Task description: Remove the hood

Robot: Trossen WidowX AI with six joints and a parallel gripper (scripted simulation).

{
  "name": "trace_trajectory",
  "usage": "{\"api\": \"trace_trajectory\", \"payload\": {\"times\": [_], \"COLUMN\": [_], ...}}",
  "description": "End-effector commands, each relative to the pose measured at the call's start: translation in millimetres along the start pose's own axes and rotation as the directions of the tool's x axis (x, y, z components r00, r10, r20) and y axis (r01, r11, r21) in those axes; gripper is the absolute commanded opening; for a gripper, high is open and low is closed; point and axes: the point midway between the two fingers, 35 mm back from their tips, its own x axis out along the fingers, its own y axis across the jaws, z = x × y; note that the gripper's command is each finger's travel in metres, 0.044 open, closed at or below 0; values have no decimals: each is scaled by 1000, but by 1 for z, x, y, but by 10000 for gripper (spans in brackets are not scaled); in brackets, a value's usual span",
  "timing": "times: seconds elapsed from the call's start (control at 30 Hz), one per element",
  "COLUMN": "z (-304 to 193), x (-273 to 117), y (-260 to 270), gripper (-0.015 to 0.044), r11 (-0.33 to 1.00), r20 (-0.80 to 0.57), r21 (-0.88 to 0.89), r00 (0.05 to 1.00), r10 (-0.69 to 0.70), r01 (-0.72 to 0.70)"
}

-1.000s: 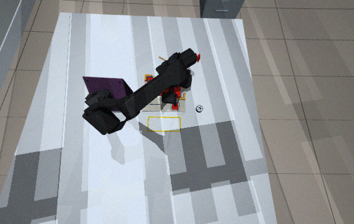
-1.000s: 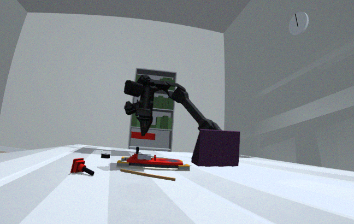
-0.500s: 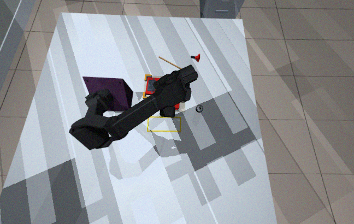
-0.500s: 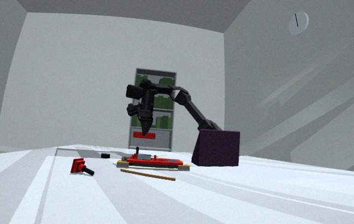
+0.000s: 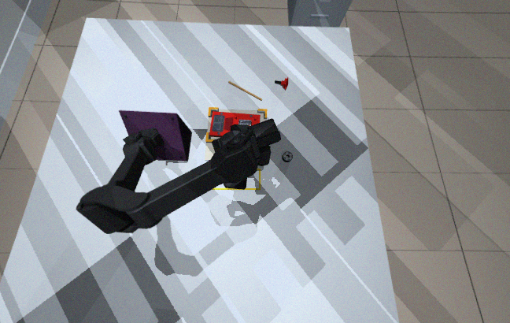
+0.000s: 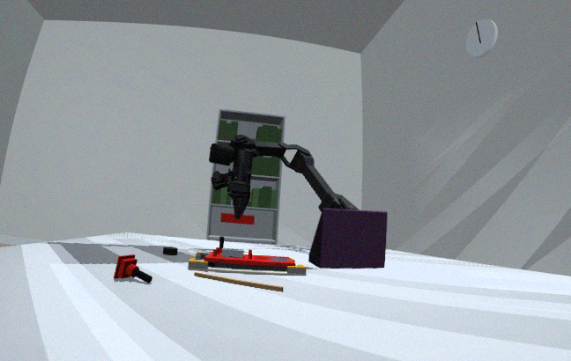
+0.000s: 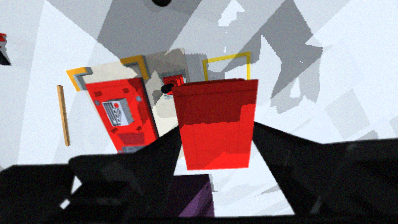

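Note:
The hood, a flat red plate point(image 6: 227, 218) point(image 7: 217, 145), is held between the two fingers of my gripper point(image 6: 239, 215) point(image 7: 214, 126), clear above the table. My gripper is shut on it and points down. The toy car point(image 5: 216, 130) point(image 6: 258, 260) point(image 7: 117, 87), red and without its hood, lies lower down, with its grey engine block showing. The marked area, a yellow outline point(image 5: 260, 180) point(image 7: 249, 67), is on the table beside the car's fixture. The arm hides part of it in the top view, and the hood hides its near part in the wrist view.
Yellow-cornered fixture point(image 5: 211, 109) point(image 7: 77, 75) around the car; small red part with a black stem point(image 7: 175, 80) beside it. A wooden stick point(image 5: 245, 90) point(image 6: 238, 281) point(image 7: 63, 115), red-and-black piece point(image 5: 284, 83) point(image 6: 124, 268), black wheel point(image 5: 287, 154) point(image 6: 169, 251) and purple block point(image 5: 168, 136) point(image 6: 355, 239) stand around.

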Motion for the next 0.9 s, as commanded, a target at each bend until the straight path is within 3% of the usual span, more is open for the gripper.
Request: {"api": "trace_trajectory", "payload": {"times": [0.0, 0.23, 0.87], "z": [-6, -15, -14], "x": [2, 2, 12], "y": [-16, -39, -39], "gripper": [0, 0, 0], "r11": [1000, 1000, 1000], "r20": [-7, -9, -9], "r21": [-11, -9, -9], "r00": [1000, 1000, 1000], "r10": [-11, -18, -16], "r01": [11, 18, 16]}}
